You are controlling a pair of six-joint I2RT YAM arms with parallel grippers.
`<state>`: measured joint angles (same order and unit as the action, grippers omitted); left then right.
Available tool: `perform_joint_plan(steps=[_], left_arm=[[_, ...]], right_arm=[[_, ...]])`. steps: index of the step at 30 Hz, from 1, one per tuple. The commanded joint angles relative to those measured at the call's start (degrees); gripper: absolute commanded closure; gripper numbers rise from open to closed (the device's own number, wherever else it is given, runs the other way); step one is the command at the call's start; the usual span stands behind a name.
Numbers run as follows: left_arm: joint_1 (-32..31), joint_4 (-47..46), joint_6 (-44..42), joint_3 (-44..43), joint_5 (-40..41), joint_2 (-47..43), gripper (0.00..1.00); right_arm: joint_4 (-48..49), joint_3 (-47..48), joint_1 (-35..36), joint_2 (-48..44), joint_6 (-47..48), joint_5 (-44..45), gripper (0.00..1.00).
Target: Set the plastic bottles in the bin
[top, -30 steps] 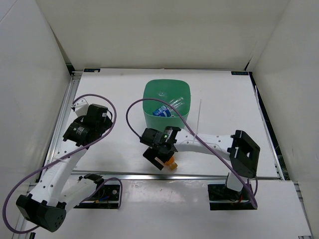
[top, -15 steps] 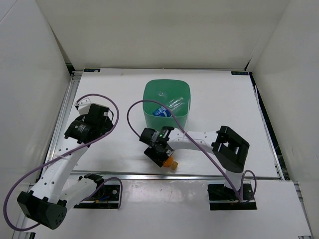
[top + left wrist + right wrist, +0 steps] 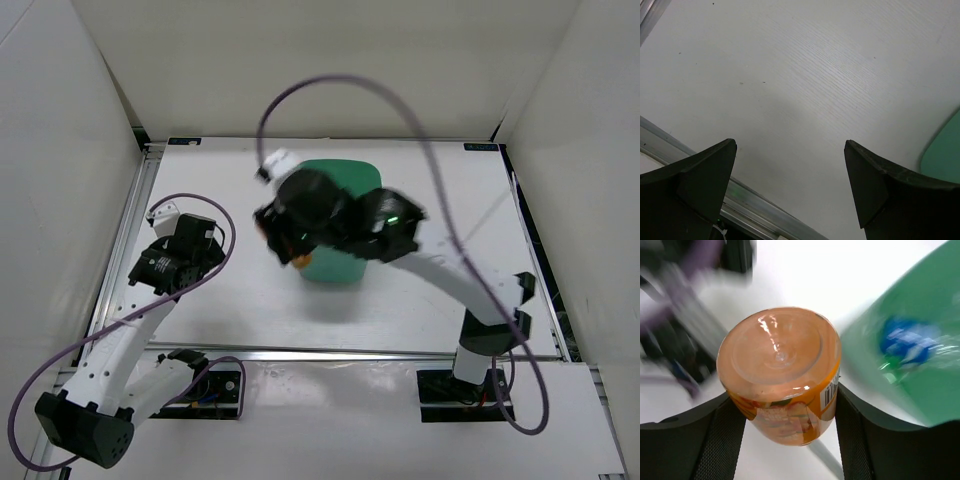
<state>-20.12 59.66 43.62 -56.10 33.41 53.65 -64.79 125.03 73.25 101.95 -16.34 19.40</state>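
The orange plastic bottle [image 3: 780,367] is gripped sideways between my right gripper's [image 3: 782,405] black pads, its clear base facing the wrist camera. From above, the right arm is raised high, and a sliver of the orange bottle [image 3: 297,258] shows at the left edge of the mint-green bin [image 3: 345,268]. The bin [image 3: 935,305] lies blurred to the right of the held bottle, with a blue-labelled clear bottle [image 3: 907,345] inside it. My left gripper [image 3: 790,165] stands open over bare table, with nothing between its fingers.
The left arm [image 3: 175,255] rests at the table's left side. An aluminium rail [image 3: 755,205] runs along the table edge under the left gripper, and a corner of the bin [image 3: 945,155] shows at its right. The right arm's purple cable [image 3: 350,80] arcs high over the back.
The right gripper closed on the orange bottle at the table's near edge and lifted it up and back to the bin's left side. The left arm barely moved.
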Motion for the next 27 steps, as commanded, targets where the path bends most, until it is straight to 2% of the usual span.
perform_joint_plan(steps=[1, 4, 5, 9, 12, 13, 14, 19, 23, 25, 27], left_arm=[[0.7, -2.1, 0.9, 0.8, -0.7, -0.2, 0.0], [0.7, -2.1, 0.9, 0.8, -1.2, 0.3, 0.0], [0.7, -2.1, 0.1, 0.8, -1.2, 0.3, 0.0], [1.8, -2.6, -1.3, 0.3, -1.2, 0.3, 0.0], [2.5, -2.6, -2.0, -0.2, -1.2, 0.3, 0.0], [2.5, -2.6, -2.5, -0.2, -1.2, 0.3, 0.0], [3.0, -2.6, -2.5, -0.2, -1.2, 0.3, 0.0], [4.0, -2.6, -3.5, -0.2, -1.2, 0.3, 0.0], [4.6, -3.7, -4.1, 1.0, -1.2, 0.3, 0.0], [5.1, -3.7, -3.5, 1.6, -0.2, -0.2, 0.0], [5.1, -3.7, -2.4, 2.2, 1.3, -0.2, 0.0]], right_arm=[[-6.9, 12.7, -7.0, -3.5, -3.0, 11.6, 0.52], [0.3, 7.1, -13.0, -8.1, -1.2, 13.0, 0.53], [4.5, 4.9, -14.3, -8.6, 0.8, 11.5, 0.51], [5.2, 2.9, -20.1, -6.7, 0.1, 6.1, 0.48], [4.5, 3.9, -21.1, -2.9, -0.4, 4.4, 0.23], [4.5, 4.4, -21.1, -2.9, -0.4, 4.4, 0.03], [4.5, 3.8, -21.1, -2.9, -0.4, 3.6, 0.0], [1.4, 3.0, -21.1, -2.9, -3.6, 7.7, 0.0], [-3.2, 4.5, -24.5, -4.0, -7.7, 8.2, 0.0], [-7.2, 4.6, -26.6, -4.7, -11.9, 3.3, 0.0], [-11.4, 3.1, -32.2, -6.1, -15.4, -3.2, 0.0]])
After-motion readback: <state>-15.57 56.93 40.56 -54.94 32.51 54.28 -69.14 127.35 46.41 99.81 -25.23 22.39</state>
